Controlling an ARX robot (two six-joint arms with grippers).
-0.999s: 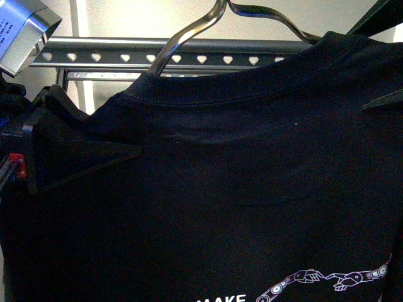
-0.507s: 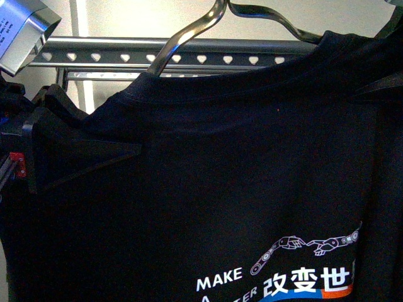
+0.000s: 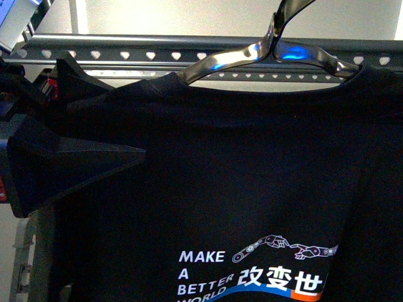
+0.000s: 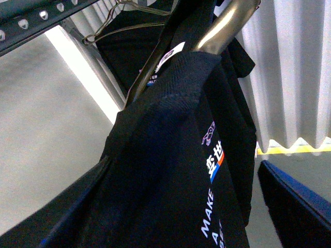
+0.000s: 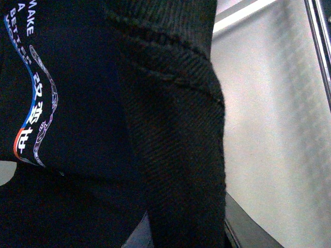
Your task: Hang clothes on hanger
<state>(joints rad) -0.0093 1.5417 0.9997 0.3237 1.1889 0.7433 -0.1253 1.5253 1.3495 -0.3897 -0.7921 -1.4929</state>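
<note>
black t-shirt [image 3: 252,189] with white lettering and blue-orange stripe, grey rack [image 3: 189,44] with heart-shaped holes.

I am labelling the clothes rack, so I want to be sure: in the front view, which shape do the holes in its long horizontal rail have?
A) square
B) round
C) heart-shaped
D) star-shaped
C: the rack rail carries a row of small heart-shaped holes, seen in the front view just above the collar of the T-shirt.

Front view backlit by the pale wall [image 3: 157,16] along the top of the frame, black printed T-shirt [image 3: 252,176] sunk in flat shadow, blue-white glare on the shiny metal wire hanger [image 3: 223,60] at upper centre, pleated white curtain [image 4: 295,77] bright in left wrist view, right wrist view's close cloth weave slightly soft
</note>
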